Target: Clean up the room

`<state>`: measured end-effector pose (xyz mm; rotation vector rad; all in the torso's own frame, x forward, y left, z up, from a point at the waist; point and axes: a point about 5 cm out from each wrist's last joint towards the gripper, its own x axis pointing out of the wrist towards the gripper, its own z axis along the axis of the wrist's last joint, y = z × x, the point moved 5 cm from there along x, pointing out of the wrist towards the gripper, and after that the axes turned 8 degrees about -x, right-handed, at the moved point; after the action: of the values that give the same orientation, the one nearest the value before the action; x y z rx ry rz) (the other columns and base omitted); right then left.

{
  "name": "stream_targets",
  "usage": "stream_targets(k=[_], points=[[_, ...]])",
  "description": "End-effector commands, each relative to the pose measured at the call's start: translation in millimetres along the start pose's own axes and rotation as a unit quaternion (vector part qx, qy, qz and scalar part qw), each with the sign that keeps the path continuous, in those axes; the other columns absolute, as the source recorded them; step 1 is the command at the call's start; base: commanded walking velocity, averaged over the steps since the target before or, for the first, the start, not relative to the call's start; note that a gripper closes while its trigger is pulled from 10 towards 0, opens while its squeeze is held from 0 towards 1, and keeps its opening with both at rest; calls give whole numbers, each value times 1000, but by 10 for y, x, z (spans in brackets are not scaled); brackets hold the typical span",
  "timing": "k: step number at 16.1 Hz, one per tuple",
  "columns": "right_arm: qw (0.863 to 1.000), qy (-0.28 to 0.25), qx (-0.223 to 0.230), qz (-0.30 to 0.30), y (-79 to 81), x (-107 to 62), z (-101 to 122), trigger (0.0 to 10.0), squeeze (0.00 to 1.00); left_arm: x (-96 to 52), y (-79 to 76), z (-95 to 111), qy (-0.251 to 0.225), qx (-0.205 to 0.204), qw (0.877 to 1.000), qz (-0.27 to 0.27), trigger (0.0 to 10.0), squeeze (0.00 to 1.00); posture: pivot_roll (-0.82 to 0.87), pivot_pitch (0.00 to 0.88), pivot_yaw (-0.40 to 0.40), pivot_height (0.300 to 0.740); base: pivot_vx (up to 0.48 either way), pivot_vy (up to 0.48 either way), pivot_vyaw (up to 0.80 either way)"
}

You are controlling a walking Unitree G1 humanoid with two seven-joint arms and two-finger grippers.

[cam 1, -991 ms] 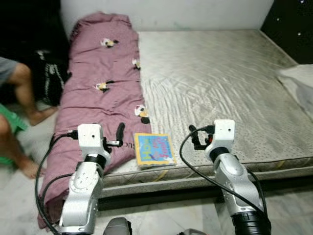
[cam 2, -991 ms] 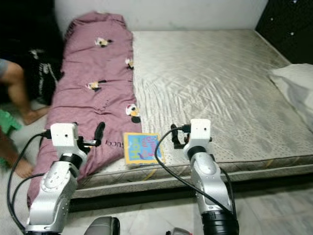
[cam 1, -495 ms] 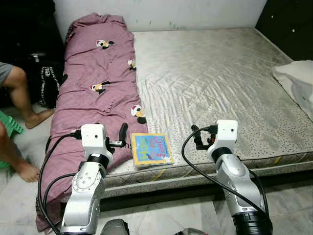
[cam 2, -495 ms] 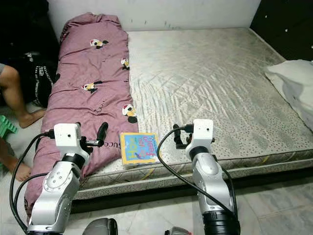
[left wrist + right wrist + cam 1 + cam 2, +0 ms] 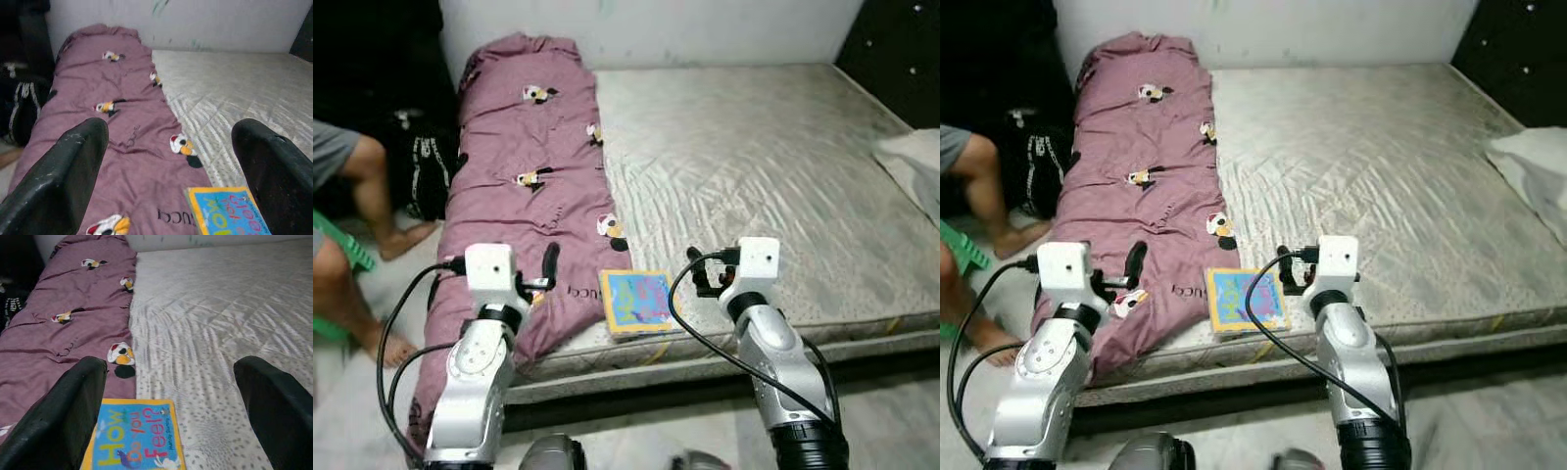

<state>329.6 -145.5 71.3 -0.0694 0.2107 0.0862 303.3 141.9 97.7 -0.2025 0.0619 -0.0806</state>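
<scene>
We stood at the bed [image 5: 783, 166] with left hand [image 5: 548, 269] and right hand [image 5: 698, 276] both spread and empty, the book [image 5: 637, 301] untouched at the mattress's near edge, at twelve o'clock between them, beside the purple quilt [image 5: 533, 186]; tidying barely begun.

A wide bed [image 5: 754, 166] with a pale quilted mattress runs from the centre toward 12 o'clock, ending at a white wall [image 5: 646, 29]. A dark panel [image 5: 901, 39] stands at 2 o'clock. Pale marbled floor [image 5: 636, 436] lies at 6 o'clock. At 9 o'clock the corner is deep in shadow.
</scene>
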Motion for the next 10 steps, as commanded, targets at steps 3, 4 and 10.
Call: stream_targets(k=[3, 4, 10], points=[[1000, 3, 2, -17, -106, -14, -16, 10000, 0, -8, -23, 29, -10, 7, 1000, -4, 10000, 0, 9, 0, -25, 740, 0, 0, 0], [1000, 2, 2, -16, -105, -14, -10, 10000, 0, -9, -15, 37, -11, 10, 1000, -2, 10000, 0, 10, 0, -25, 740, 0, 0, 0], [1000, 1, 9, -18, -115, -18, -9, 10000, 0, -24, -35, 48, -17, 6, 1000, -14, 10000, 0, 10, 0, -28, 740, 41, 0, 0]])
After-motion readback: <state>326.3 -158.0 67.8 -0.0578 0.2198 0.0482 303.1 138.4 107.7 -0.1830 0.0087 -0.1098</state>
